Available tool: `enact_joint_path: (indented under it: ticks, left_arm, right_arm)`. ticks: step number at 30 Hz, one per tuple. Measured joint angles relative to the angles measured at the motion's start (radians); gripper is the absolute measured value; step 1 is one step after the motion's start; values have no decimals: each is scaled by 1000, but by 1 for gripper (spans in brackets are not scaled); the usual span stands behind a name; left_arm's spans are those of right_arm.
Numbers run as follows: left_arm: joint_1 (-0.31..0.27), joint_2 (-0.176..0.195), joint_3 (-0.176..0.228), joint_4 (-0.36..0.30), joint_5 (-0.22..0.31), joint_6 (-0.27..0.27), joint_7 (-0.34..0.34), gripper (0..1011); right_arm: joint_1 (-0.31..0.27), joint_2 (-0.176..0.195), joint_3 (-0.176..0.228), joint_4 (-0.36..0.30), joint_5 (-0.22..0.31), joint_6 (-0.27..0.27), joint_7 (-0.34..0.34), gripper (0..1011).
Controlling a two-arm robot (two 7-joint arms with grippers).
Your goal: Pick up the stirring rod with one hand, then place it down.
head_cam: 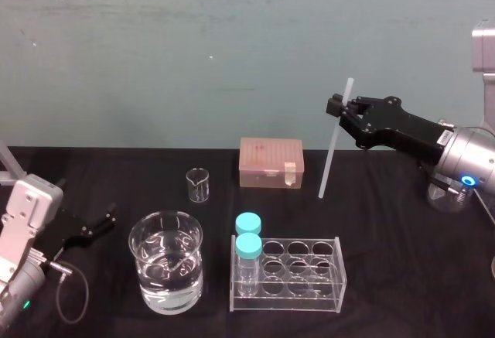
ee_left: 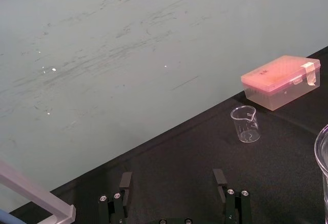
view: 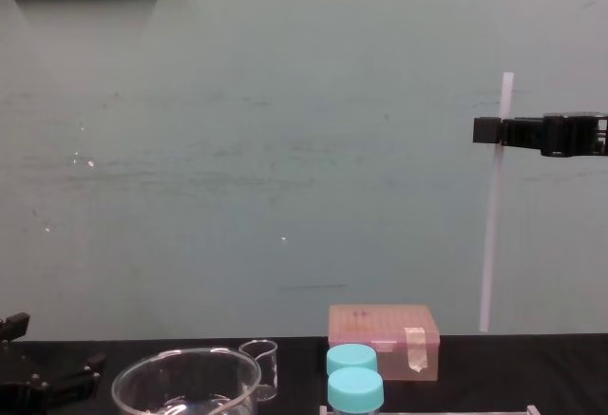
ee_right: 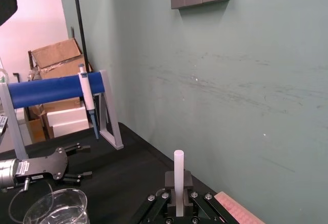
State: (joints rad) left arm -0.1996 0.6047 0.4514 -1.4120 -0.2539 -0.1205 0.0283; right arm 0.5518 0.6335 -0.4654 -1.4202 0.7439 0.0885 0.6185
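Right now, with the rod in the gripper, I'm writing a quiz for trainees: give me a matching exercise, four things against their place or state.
Things:
1. rod
2. big beaker
3. blue-capped bottles
4. left gripper

Places or states:
A. standing in the clear rack
B. fingers open, holding nothing
C. clamped in the right gripper
D. part full of clear liquid

Pairs: 1-C, 2-D, 3-A, 4-B.
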Motion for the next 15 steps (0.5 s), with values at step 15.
enact_joint_path:
  ticks: [15]
  left_arm:
    - [0,0,0,0,0,0,0,1005]
  right_arm:
    - [0,1,-1,-1,1,1,0,73]
